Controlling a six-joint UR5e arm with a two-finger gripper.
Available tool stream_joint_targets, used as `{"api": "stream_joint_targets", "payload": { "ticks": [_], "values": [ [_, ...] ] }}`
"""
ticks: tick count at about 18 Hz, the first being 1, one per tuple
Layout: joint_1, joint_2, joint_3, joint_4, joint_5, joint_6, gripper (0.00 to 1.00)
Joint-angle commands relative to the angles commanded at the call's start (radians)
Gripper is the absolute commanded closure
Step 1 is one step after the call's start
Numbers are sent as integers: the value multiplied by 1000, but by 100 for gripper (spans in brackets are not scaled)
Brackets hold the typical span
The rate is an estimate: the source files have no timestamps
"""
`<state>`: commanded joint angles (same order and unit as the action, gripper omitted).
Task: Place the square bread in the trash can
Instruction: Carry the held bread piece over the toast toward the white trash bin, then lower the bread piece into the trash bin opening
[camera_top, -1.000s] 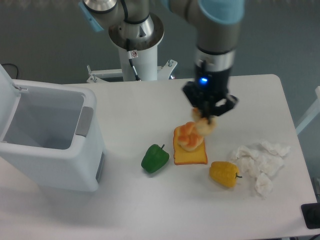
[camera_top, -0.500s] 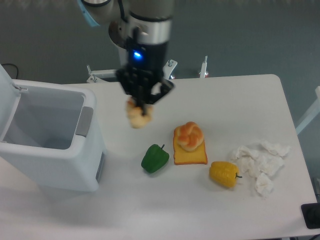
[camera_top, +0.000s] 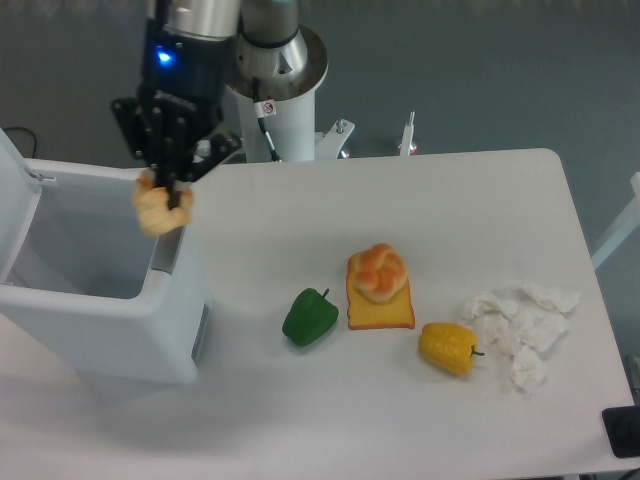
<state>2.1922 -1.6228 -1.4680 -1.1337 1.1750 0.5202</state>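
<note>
Cream-tan square bread (camera_top: 160, 209), white trash can (camera_top: 110, 335), green pepper (camera_top: 309, 318).

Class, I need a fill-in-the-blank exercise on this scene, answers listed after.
1. The pincer holds the ____ at the bin's right rim.
2. The bin's lid is ____.
3. The bun sits on a flat ____ slice.
4. Between green pepper and tissue lies a ____ pepper.

Answers: bread; open; orange-yellow; yellow
</note>
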Motion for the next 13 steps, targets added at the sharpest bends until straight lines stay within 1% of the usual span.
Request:
{"api": "stream_joint_targets", "payload": {
  "ticks": [3,5,6,7,8,9,13],
  "values": [
    [-9,-43,-17,40,-49,-35,72],
    [-20,-60,-17,48,-55,-55,55],
    [-26,-61,-17,49,-55,-57,48],
    [-26,-58,-17,48,-55,-58,35],
    [-26,-57,-20,48,-55,-60,12],
    [-26,-55,-25,48,-60,-66,0],
    [-37,-55,-32,46,-81,-75,0]
  ]
}}
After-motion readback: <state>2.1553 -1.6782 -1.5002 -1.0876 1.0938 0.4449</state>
